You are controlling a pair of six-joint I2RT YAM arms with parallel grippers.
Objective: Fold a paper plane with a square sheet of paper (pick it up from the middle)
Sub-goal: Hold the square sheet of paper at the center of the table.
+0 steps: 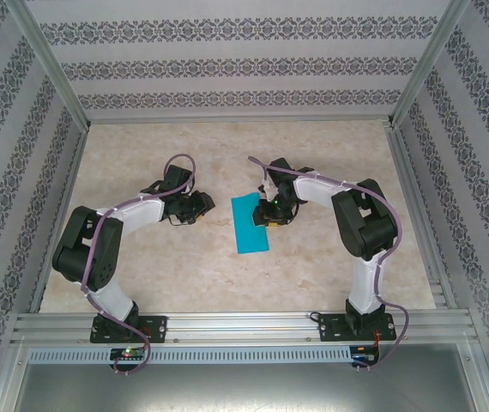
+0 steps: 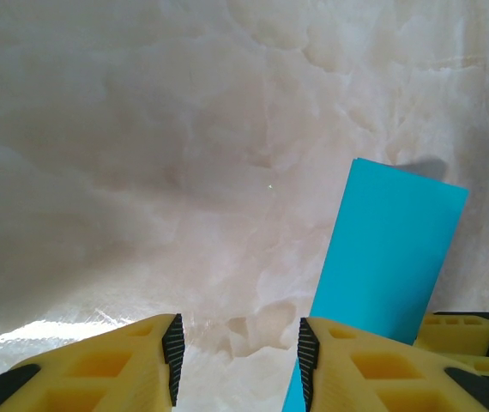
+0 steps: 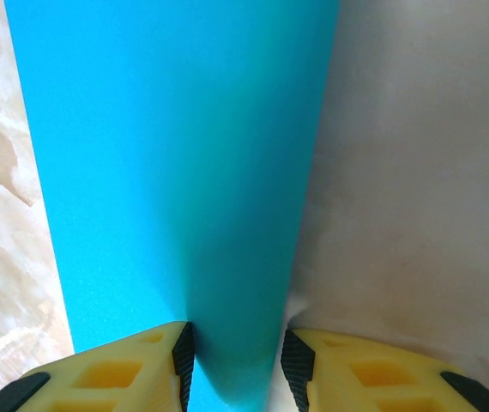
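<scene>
The square sheet of paper (image 1: 250,227) lies mid-table as a teal-blue rectangle, longer than it is wide. My right gripper (image 1: 272,215) is low over its right long edge. In the right wrist view, a raised, curved part of the sheet (image 3: 176,172) stands between the right gripper's (image 3: 232,360) open pads, against the left pad (image 3: 183,352). My left gripper (image 1: 198,207) hovers just left of the sheet. It is open (image 2: 236,352) with only bare table between its pads, and the sheet (image 2: 390,249) lies past its right finger.
The tabletop (image 1: 159,266) is pale marble. Aluminium frame posts and patterned walls (image 1: 227,69) enclose it on three sides, and a rail (image 1: 244,326) runs along the near edge. One yellow finger of the right gripper (image 2: 472,330) shows beside the sheet.
</scene>
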